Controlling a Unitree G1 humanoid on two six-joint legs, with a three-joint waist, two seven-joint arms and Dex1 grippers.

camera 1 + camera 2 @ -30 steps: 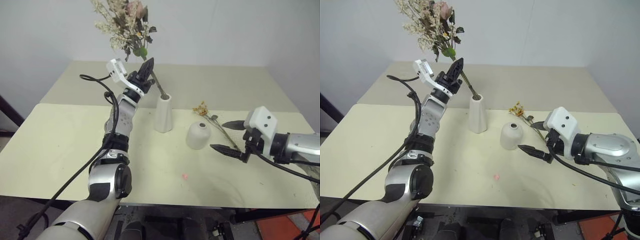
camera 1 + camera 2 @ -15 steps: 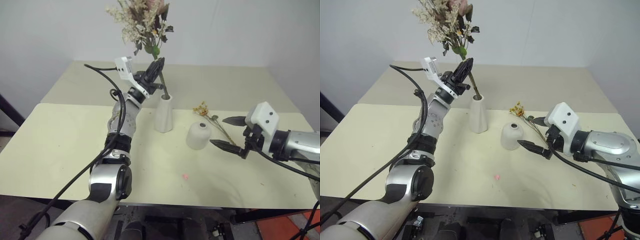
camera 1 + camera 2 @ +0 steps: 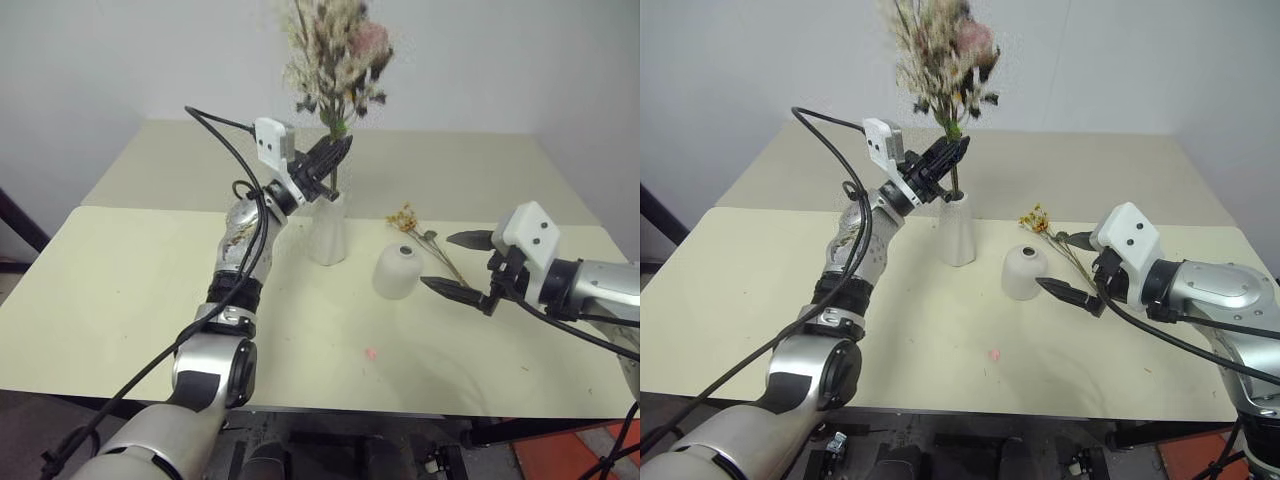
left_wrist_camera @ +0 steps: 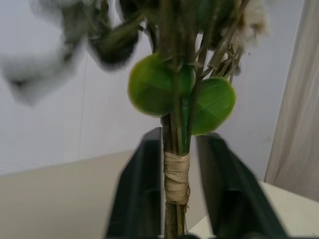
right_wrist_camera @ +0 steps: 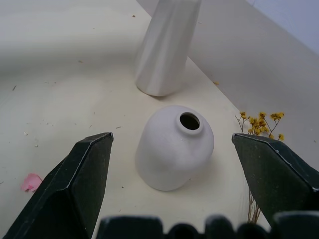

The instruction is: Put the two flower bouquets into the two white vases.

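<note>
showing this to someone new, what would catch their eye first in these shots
First, the big bushy bouquet standing upright in the tall white vase at mid-table, with the left gripper around its stems just above the vase mouth. Next, the right gripper, jaws wide, hovers beside the short squat vase. The small yellow sprig lies flat on the table just behind it.

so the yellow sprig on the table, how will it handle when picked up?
The yellow sprig has a thin, long stem, so it probably flexes and droops if held at one end. It looks light, likely sliding under a nudge. Its small dry-looking flowers may shed; crumbs already dot the table.
</note>
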